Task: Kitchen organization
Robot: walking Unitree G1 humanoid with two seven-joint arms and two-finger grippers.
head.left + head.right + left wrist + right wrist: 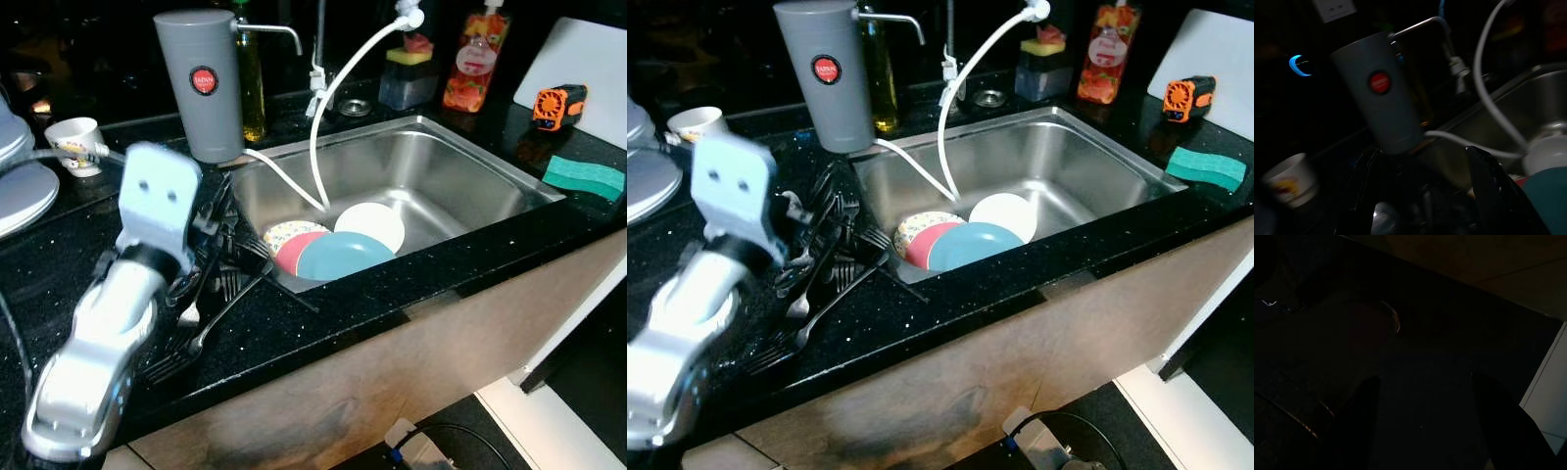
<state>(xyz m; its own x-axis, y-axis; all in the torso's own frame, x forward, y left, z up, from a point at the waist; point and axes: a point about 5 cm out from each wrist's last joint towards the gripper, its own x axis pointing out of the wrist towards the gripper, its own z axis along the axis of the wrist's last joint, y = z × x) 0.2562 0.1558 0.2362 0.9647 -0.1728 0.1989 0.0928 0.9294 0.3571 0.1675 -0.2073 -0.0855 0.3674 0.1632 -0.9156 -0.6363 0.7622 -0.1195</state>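
Observation:
A heap of metal forks (206, 313) lies on the black counter (392, 294) just left of the steel sink (451, 166). My left gripper (227, 235) points level ahead, well above the counter, its silver arm reaching in from the near left. In the left wrist view its black fingers (1493, 191) stand apart, so it is open, with dark cutlery below. In the sink's near left corner lie a teal plate (343, 257), a red plate (292, 251), a patterned plate (287, 232) and a white plate (372, 223). My right gripper (1420, 431) hangs idle in the dark, open.
A grey canister (201, 83) stands behind the forks, and a white hose (328, 117) runs into the sink. A ceramic cup (76, 144) and white plates (20, 191) sit at the left. A green sponge (584, 176), an orange tool (559, 106) and bottles (477, 59) are at the right.

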